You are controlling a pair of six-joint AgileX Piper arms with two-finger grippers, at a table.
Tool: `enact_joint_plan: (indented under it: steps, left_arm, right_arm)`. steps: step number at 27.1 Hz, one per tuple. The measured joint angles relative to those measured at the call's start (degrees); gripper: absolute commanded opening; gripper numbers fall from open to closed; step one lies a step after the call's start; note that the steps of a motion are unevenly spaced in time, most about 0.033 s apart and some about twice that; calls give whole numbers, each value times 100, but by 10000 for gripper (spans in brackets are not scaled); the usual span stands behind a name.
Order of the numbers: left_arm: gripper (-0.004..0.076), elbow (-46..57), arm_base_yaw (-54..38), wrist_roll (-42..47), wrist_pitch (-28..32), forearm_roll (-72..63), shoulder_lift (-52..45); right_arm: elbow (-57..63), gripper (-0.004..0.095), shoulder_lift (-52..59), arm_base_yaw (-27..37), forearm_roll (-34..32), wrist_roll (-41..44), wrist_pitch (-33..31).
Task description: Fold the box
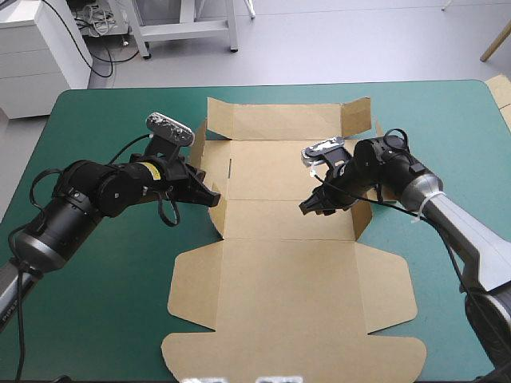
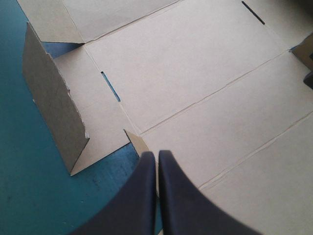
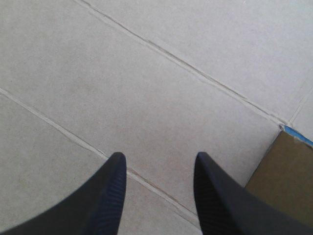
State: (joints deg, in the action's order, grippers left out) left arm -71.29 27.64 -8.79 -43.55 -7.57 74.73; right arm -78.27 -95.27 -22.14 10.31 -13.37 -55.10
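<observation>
The brown box (image 1: pixel 287 271) lies as a cut sheet in the middle of the teal-green table, its large lid panel flat toward the near edge. The far panel (image 1: pixel 279 120) and small side flaps stand partly raised. My left gripper (image 1: pixel 214 196) is shut, its tip at the sheet's left edge. In the left wrist view the left gripper (image 2: pixel 157 157) points over the board beside a raised side flap (image 2: pixel 54 107) and a slot (image 2: pixel 110 85). My right gripper (image 1: pixel 308 207) is open just above the middle panel. The right gripper (image 3: pixel 159 161) has nothing between its fingers; a raised flap (image 3: pixel 283 181) stands beside it.
Bare teal-green cover (image 1: pixel 96 303) lies to the left of the sheet and more (image 1: pixel 447 120) to the right. A piece of brown board (image 1: pixel 500 89) shows at the table's far right corner. The sheet's near edge (image 1: pixel 295 371) reaches almost to the table's front.
</observation>
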Motion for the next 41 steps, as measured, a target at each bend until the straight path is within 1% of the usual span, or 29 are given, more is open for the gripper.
enact_joint_plan:
  steps: [28,34,38,39,41]
  left_arm:
    - [-8,0,0,0,-77,7,0]
    - [-8,0,0,0,-81,1,0]
    - [-8,0,0,0,-81,1,0]
    - [-8,0,0,0,-82,1,0]
    - [-8,0,0,0,-88,1,0]
  right_arm:
    - [-8,412,0,0,0,0,-70]
    - [-311,412,10,0,0,0,-358]
    - [-849,412,157,0,-80,-42,-866]
    - [-1019,412,230,0,-177,-49,-1066]
    - [-1208,412,361,0,-356,-39,-1240]
